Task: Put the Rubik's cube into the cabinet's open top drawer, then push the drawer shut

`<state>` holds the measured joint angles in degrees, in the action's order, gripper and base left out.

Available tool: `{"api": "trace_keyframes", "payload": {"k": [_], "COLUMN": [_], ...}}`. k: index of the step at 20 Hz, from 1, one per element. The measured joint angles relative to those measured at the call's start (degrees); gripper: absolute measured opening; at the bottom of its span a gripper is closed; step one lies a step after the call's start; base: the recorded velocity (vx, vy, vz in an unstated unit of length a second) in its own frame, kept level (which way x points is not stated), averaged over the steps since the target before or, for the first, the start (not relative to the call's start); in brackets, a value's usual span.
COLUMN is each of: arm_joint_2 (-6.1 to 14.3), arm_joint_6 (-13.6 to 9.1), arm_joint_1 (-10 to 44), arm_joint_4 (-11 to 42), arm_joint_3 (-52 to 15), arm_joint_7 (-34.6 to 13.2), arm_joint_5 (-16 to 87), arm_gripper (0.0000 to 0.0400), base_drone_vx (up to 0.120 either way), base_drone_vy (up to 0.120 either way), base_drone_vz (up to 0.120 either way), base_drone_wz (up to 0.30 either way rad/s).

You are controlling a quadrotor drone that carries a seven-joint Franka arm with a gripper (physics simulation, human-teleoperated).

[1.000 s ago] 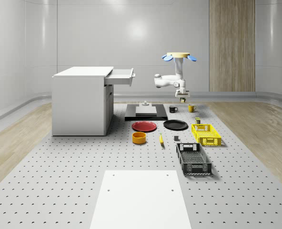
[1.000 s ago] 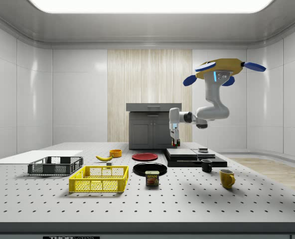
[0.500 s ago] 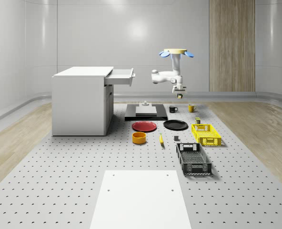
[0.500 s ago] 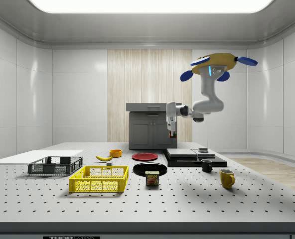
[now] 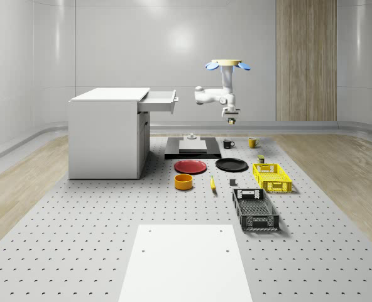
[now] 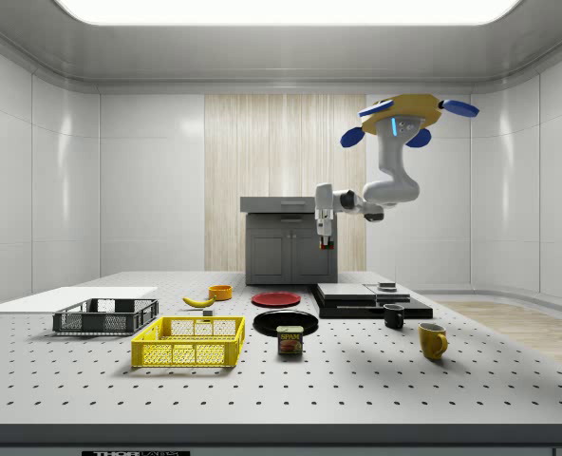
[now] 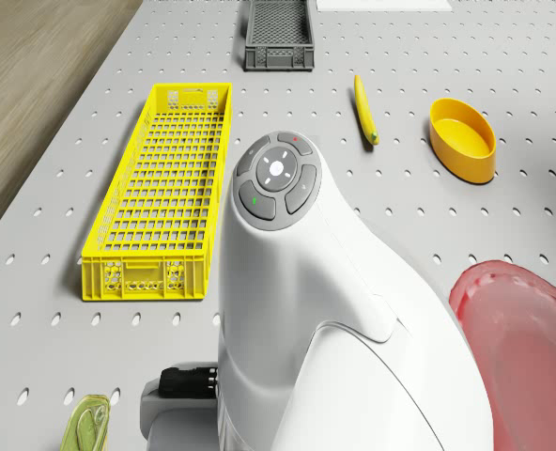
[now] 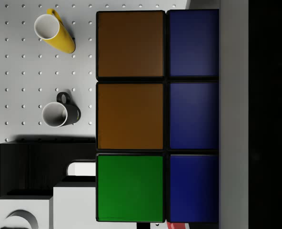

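The Rubik's cube sits close in the wrist view, showing brown, green and blue tiles. My gripper is shut on it and holds it high in the air. The drone hovers over the far part of the table, above the black platform. The white cabinet stands at the whole-scene view's left, its top drawer pulled open. The gripper hangs to the right of that drawer, slightly below its level and well apart from it. In the side view the gripper and the cube hang in front of the cabinet.
Below the gripper are a yellow mug and a black mug. On the table are a red plate, black plate, orange bowl, banana, yellow crate, black crate and a can.
The drone and arm have climbed and shifted to the whole-scene view's left, toward the cabinet. The cube has come up with the gripper, from just above the mugs to near drawer height.
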<state>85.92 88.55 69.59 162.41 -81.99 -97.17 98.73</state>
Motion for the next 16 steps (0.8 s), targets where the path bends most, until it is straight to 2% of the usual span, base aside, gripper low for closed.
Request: {"api": "trace_keyframes", "payload": {"k": [16], "arm_joint_2": [1.8], "arm_joint_6": [1.6], "arm_joint_1": [0.3], "arm_joint_4": [0.0], "arm_joint_3": [-0.2], "arm_joint_7": [-0.2], "arm_joint_5": [-0.7], "arm_gripper": [0.0325], "base_drone_vx": [0.0], "base_drone_vy": [-0.12], "base_drone_vz": [0.12], "base_drone_wz": [0.0]}}
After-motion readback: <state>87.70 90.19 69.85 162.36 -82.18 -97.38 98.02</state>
